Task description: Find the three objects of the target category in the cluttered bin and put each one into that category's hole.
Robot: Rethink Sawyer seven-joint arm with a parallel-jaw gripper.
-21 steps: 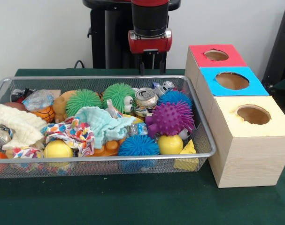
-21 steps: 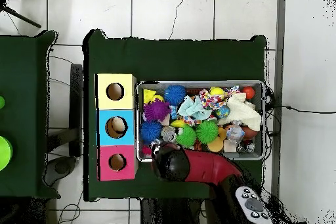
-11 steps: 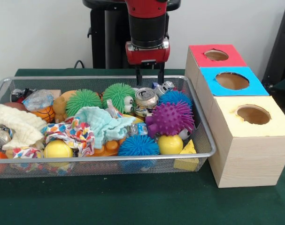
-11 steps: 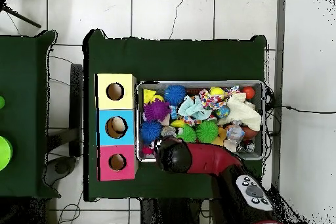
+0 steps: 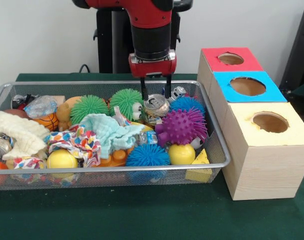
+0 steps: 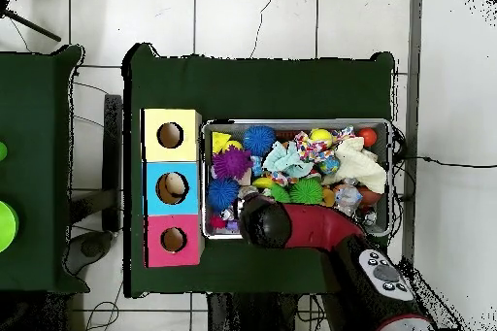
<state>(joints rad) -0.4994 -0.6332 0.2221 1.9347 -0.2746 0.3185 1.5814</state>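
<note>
I have the gripper (image 5: 155, 93) over the far side of the bin (image 5: 219, 145), its two fingers spread open and standing either side of the can (image 5: 156, 106). The can lies tilted, top toward the front camera, directly under the fingertips, between the green ball (image 5: 126, 102) on its left and the blue ball (image 5: 187, 104) on its right, with the purple ball (image 5: 181, 126) just nearer. From overhead the arm (image 6: 291, 227) hides the can. The boxes (image 5: 257, 130) stand right of the bin.
</note>
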